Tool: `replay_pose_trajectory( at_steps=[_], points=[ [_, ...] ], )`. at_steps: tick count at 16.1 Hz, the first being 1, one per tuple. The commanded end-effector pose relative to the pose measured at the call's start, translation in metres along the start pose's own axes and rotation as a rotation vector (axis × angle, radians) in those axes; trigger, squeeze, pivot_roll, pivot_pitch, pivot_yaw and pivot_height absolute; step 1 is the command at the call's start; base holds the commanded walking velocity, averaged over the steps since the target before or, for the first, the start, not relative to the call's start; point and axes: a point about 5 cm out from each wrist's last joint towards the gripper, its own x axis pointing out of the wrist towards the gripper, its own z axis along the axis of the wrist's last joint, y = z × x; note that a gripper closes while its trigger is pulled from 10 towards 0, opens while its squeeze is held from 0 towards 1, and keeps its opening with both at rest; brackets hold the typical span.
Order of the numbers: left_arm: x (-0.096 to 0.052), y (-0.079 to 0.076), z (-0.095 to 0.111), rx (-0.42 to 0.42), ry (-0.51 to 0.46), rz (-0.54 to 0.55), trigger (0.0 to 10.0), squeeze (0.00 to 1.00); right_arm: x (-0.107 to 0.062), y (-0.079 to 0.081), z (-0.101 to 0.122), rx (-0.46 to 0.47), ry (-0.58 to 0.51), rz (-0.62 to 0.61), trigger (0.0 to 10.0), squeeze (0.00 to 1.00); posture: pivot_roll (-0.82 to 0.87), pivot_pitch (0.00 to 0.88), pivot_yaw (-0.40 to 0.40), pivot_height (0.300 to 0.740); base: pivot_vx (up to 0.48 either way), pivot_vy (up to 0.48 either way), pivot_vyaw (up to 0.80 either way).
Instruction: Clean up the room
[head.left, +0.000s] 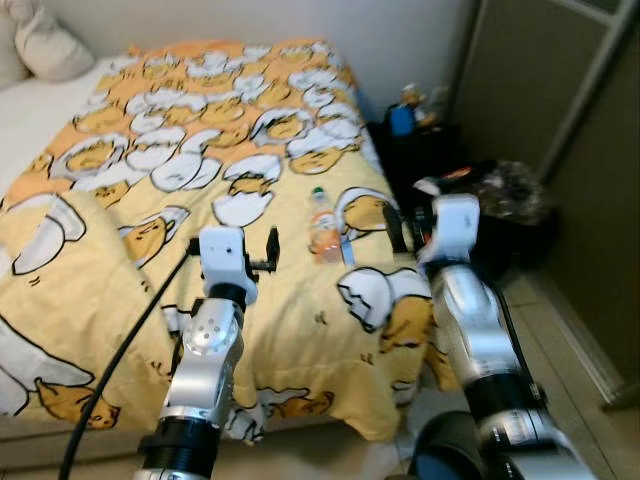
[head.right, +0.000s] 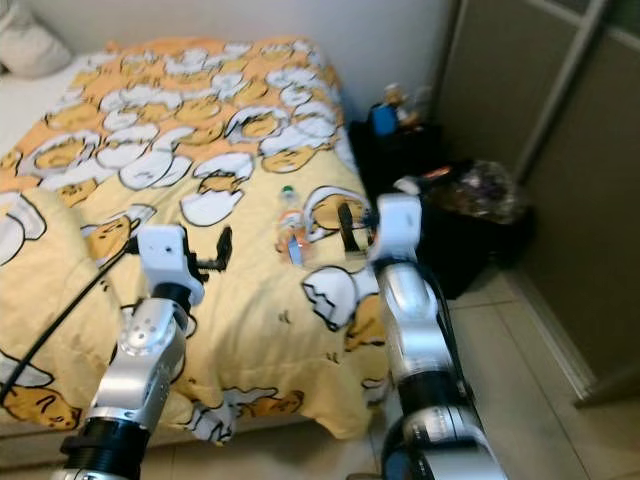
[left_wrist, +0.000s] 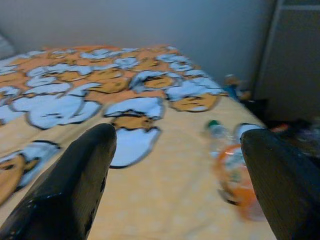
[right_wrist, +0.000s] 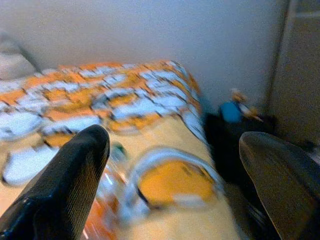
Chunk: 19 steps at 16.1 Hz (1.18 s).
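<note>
Left eye view: bottle lies on bed, not picked up yet. My left gripper & right gripper are spread wide, holding nothing. Bin by bed, maybe trash; blurry.

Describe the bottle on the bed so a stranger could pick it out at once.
Start at the bed with the yellow egg-print blanket and look near its right edge, between the left claw and right claw. A clear plastic bottle lies there on its side, with a green cap and orange label, the only loose item on the blanket.
</note>
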Motion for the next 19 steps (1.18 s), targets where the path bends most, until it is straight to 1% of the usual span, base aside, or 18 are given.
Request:
replay_pose_trajectory(
  at_steps=[1,3,4,5,6,7,8,9,10,11,12,13,14,15,16,17,18,19],
  points=[
    [-0.002,0.006,0.002,0.008,0.001,0.017,10.0,0.00,0.009,0.010,0.007,0.026,-0.014,0.027,10.0,0.00,-0.18,0.000,0.073,0.740,0.469,0.000,0.00],
    [-0.005,0.006,0.009,0.019,-0.021,-0.004,10.0,0.00,0.029,0.019,0.029,0.040,-0.048,0.044,10.0,0.00,-0.16,0.000,0.070,0.740,0.465,0.000,0.00],
    [-0.007,0.005,0.010,0.111,-0.016,-0.036,10.0,0.00,0.035,0.017,0.035,0.052,-0.049,0.028,10.0,0.00,-0.15,0.000,0.070,0.740,0.461,0.000,0.00],
    [-0.008,0.003,0.010,0.158,-0.004,-0.056,10.0,0.00,0.038,0.016,0.037,0.057,-0.041,0.019,10.0,0.00,-0.14,0.000,0.070,0.740,0.480,0.000,0.00],
    [-0.009,-0.004,0.006,0.141,0.073,-0.139,10.0,0.00,0.045,0.012,0.038,0.068,-0.011,-0.011,10.0,0.00,-0.12,0.000,0.073,0.740,0.000,0.000,0.00],
    [-0.004,-0.003,0.008,0.101,0.142,-0.206,10.0,0.00,0.050,0.008,0.037,0.081,0.030,-0.039,10.0,0.00,-0.10,0.001,0.074,0.740,0.000,0.000,0.00],
    [-0.003,0.001,0.017,0.067,0.141,-0.225,10.0,0.00,0.053,0.007,0.035,0.069,0.071,-0.063,10.0,0.00,-0.09,0.013,0.080,0.740,0.000,0.000,0.00],
    [-0.002,0.003,0.021,0.072,0.150,-0.250,10.0,0.00,0.055,0.006,0.033,0.061,0.116,-0.079,10.0,0.00,-0.07,0.022,0.081,0.740,0.000,0.000,0.00],
    [-0.001,0.002,0.026,0.079,0.217,-0.333,10.0,0.00,0.058,0.003,0.024,0.070,0.278,-0.106,10.0,0.00,-0.05,0.030,0.079,0.740,0.000,0.000,0.00],
    [-0.003,0.001,0.029,0.085,0.290,-0.389,10.0,0.00,0.057,0.002,0.015,0.058,0.407,-0.103,10.0,0.00,-0.04,0.036,0.080,0.740,0.000,0.000,0.00],
    [-0.004,0.000,0.034,0.119,0.339,-0.459,10.0,0.00,0.055,0.000,0.010,0.113,0.456,-0.106,10.0,0.00,-0.03,0.046,0.076,0.740,0.000,0.000,0.00],
    [-0.009,-0.010,0.046,0.178,0.345,-0.595,10.0,0.00,0.051,-0.005,0.003,0.161,0.488,-0.141,10.0,0.00,-0.03,0.056,0.074,0.740,0.000,0.000,0.00],
    [-0.016,-0.019,0.054,0.176,0.355,-0.674,10.0,0.00,0.047,-0.005,-0.006,0.176,0.522,-0.153,10.0,0.00,-0.02,0.072,0.077,0.740,0.000,0.000,0.00],
    [-0.019,-0.023,0.058,0.180,0.362,-0.698,10.0,0.00,0.044,-0.004,-0.011,0.191,0.541,-0.153,10.0,0.00,-0.02,0.072,0.077,0.740,0.000,0.000,0.00],
    [-0.028,-0.028,0.064,0.150,0.364,-0.740,10.0,0.00,0.043,0.001,-0.015,0.184,0.561,-0.146,10.0,0.00,-0.03,0.093,0.079,0.740,0.000,0.000,0.00],
    [-0.031,-0.029,0.064,0.142,0.368,-0.754,10.0,0.00,0.042,0.003,-0.016,0.182,0.567,-0.141,10.0,0.00,-0.03,0.093,0.079,0.740,0.000,0.000,0.00],
    [-0.039,-0.034,0.064,0.129,0.392,-0.836,10.0,0.00,0.038,0.011,-0.024,0.186,0.605,-0.114,10.0,0.00,-0.02,0.109,0.076,0.740,0.000,0.000,0.00],
    [-0.045,-0.035,0.065,0.124,0.414,-0.876,10.0,0.00,0.035,0.014,-0.030,0.186,0.630,-0.106,10.0,0.00,-0.02,0.118,0.077,0.740,0.000,0.000,0.00]
  ],
)
